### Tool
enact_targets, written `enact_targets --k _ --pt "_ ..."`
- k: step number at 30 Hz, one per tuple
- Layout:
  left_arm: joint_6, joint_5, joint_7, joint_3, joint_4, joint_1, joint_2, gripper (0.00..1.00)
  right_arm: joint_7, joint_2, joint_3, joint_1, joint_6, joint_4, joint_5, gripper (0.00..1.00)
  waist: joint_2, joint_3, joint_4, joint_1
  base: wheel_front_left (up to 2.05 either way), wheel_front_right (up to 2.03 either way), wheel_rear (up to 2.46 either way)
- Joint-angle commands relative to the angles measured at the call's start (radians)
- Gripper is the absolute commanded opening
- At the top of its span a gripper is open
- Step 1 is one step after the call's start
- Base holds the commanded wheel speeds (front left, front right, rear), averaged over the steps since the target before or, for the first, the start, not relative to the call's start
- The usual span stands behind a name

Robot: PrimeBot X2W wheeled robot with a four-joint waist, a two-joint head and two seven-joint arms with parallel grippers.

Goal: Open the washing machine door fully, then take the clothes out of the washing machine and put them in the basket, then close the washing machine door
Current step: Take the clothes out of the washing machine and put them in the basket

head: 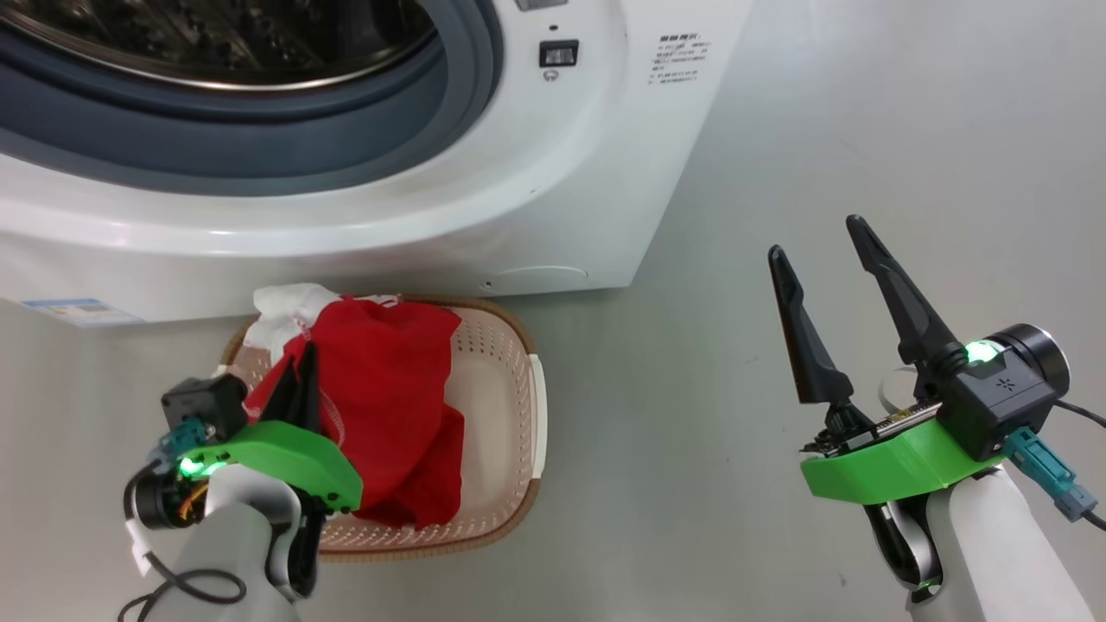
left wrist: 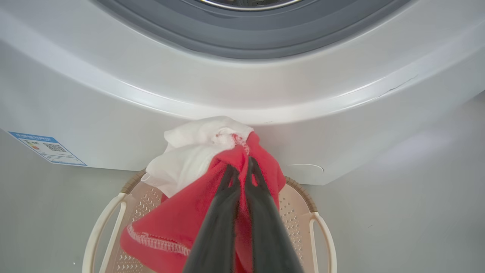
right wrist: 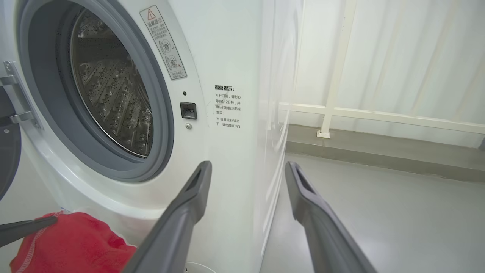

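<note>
Farther from the head camera, at the lower left, the left gripper (head: 302,358) is clenching tight on the clothes (head: 389,397), its two dark fingers pressing together on a fold of red fabric near the white panel. From that pinch the garment is draping away to the right and downward. Its long axis is running from the far left corner of the basket (head: 501,380) toward the near middle, so the bulk is hanging inside the rim rather than outside it. A white bunch is riding past the fingertips toward the washing machine (head: 536,173), over the basket's far left edge. Whether the lowest red folds are resting on the basket's bottom I cannot tell.

The basket is sitting on the floor (head: 691,432) just in front of the machine's base, directly beneath the held cloth. That is the relation the next move is turning on. By my reading, the load is lying under and to the right of the pinch, over the basket, so letting go should be dropping it in, with only the white end at risk of catching the rim.

Farther right, well apart from the basket, the right gripper (head: 815,236) is standing spread wide and holding nothing, leaving the right arm the nearer one.
</note>
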Motion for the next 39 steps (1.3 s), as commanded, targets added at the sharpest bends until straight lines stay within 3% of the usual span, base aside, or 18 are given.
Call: enact_targets --k 1,8,9,11,15,18,24,25,27,28,39 --pt "-0.008 -0.004 -0.013 0.030 0.027 -0.032 0.019 0.00 -0.006 0.004 0.025 -0.017 0.006 -0.028 -0.005 1.00 0.0000 0.031 -0.008 0.0000 0.00 0.00 0.00" --pt "-0.026 -0.003 -0.015 0.023 0.205 -0.140 0.019 0.00 -0.006 0.005 0.040 -0.050 0.006 -0.033 -0.001 1.00 0.0000 0.097 -0.019 0.0000 0.00 0.00 0.00" --pt "-0.029 -0.003 -0.015 0.023 0.226 -0.151 0.019 0.03 -0.006 0.006 0.042 -0.056 0.006 -0.034 0.000 1.00 0.0000 0.106 -0.021 0.0000 0.00 0.00 0.00" --pt "-0.033 -0.005 -0.016 0.023 0.267 -0.171 0.021 0.21 -0.006 0.006 0.046 -0.066 0.006 -0.035 0.003 1.00 0.0000 0.126 -0.029 0.0000 0.00 0.00 0.00" --pt "-0.039 -0.001 -0.016 0.020 0.334 -0.208 0.027 0.22 -0.006 0.006 0.058 -0.085 0.006 -0.039 0.015 1.00 0.0000 0.166 -0.044 0.0000 0.00 0.00 0.00" --pt "-0.040 0.001 -0.016 0.018 0.376 -0.229 0.032 0.33 -0.006 0.006 0.065 -0.098 0.006 -0.040 0.022 1.00 0.0000 0.192 -0.058 0.0000 0.00 0.00 0.00" --pt "-0.034 0.009 -0.016 0.014 0.423 -0.262 0.047 0.40 -0.006 0.006 0.069 -0.119 0.006 -0.045 0.036 1.00 0.0000 0.235 -0.082 0.0000 0.00 0.00 0.00" --pt "-0.034 0.010 -0.016 0.013 0.427 -0.266 0.049 0.48 -0.006 0.006 0.068 -0.121 0.006 -0.045 0.037 1.00 0.0000 0.238 -0.083 0.0000 0.00 0.00 0.00" --pt "-0.036 0.007 -0.016 0.015 0.434 -0.270 0.049 0.94 -0.006 0.006 0.067 -0.122 0.006 -0.044 0.040 1.00 0.0000 0.240 -0.085 0.0000 0.00 0.00 0.00" --pt "-0.038 0.004 -0.016 0.016 0.439 -0.271 0.046 1.00 -0.006 0.006 0.066 -0.122 0.006 -0.043 0.040 1.00 0.0000 0.239 -0.084 0.0000 0.00 0.00 0.00" --pt "-0.047 0.003 -0.017 0.037 0.354 -0.230 0.036 1.00 -0.006 0.006 0.042 -0.103 0.006 -0.017 0.029 1.00 0.0000 0.164 -0.052 0.0000 0.00 0.00 0.00"
